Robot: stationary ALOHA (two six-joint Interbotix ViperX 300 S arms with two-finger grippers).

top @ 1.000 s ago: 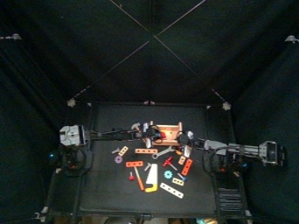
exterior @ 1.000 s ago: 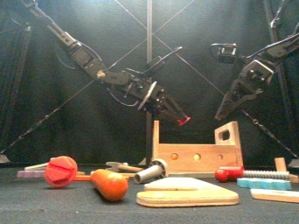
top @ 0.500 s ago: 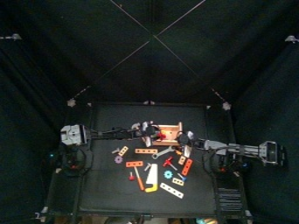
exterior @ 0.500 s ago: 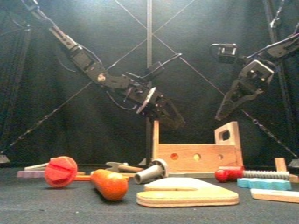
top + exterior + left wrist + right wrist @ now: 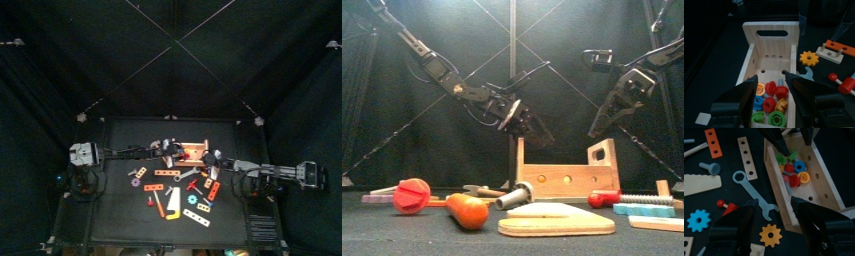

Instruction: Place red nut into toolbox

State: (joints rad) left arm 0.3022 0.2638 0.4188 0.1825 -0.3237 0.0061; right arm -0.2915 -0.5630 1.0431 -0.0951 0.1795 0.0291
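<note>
The toolbox [image 5: 769, 52], a light-wood tray, stands mid-table [image 5: 198, 152] and shows in the front view [image 5: 563, 176]. Several coloured nuts lie at one end of it, among them red nuts [image 5: 781, 91]; they also show in the right wrist view [image 5: 789, 179]. My left gripper [image 5: 774, 82] hangs open and empty just above that end of the toolbox [image 5: 537, 134]. My right gripper [image 5: 777, 208] is open and empty, held high beside the toolbox [image 5: 604, 124], over the loose tools.
Toy tools lie scattered in front of the toolbox [image 5: 181, 190]: a grey-blue wrench [image 5: 754, 190], a yellow gear [image 5: 771, 234], a blue gear [image 5: 697, 220], orange strips [image 5: 713, 136]. Near the front edge lie a wooden saw [image 5: 556, 222] and an orange-handled tool [image 5: 466, 210].
A second ago my left gripper held a red piece at its tip above the toolbox; now its jaws are open and empty. The right arm has not moved.
</note>
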